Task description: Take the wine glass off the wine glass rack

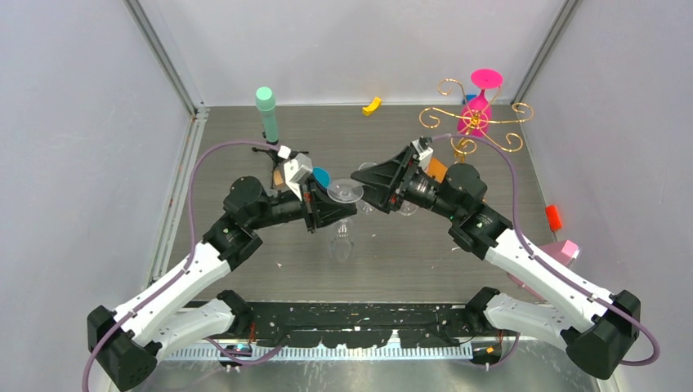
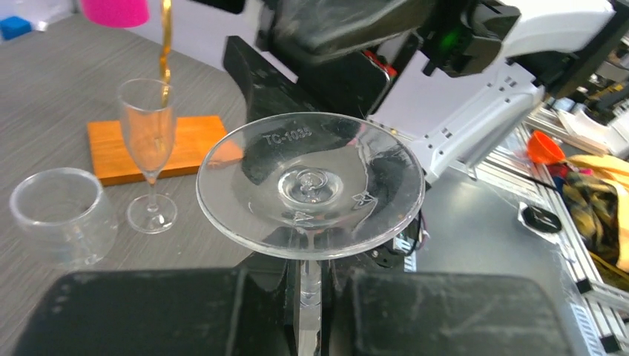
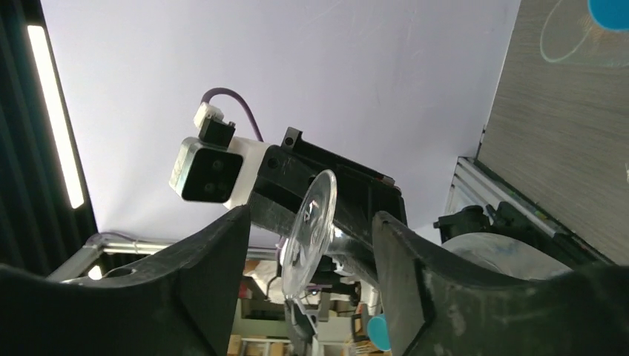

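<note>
The jaws of the left gripper are clamped on the stem of the wine glass, whose round foot stands just past the fingertips. The right gripper gapes wide, one finger on either side of that foot without touching it. The wine glass rack stands well behind the right gripper.

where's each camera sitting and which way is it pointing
Top external: above and behind the bases, looking down at the table, both arms and the wine glass rack.
Left wrist: on the left arm, looking past the left fingers, shut on the clear wine glass stem, toward the right arm.
Right wrist: on the right arm, looking between the open right fingers at the left wrist camera.
Shared: both wrist views catch the glass's foot.
</note>
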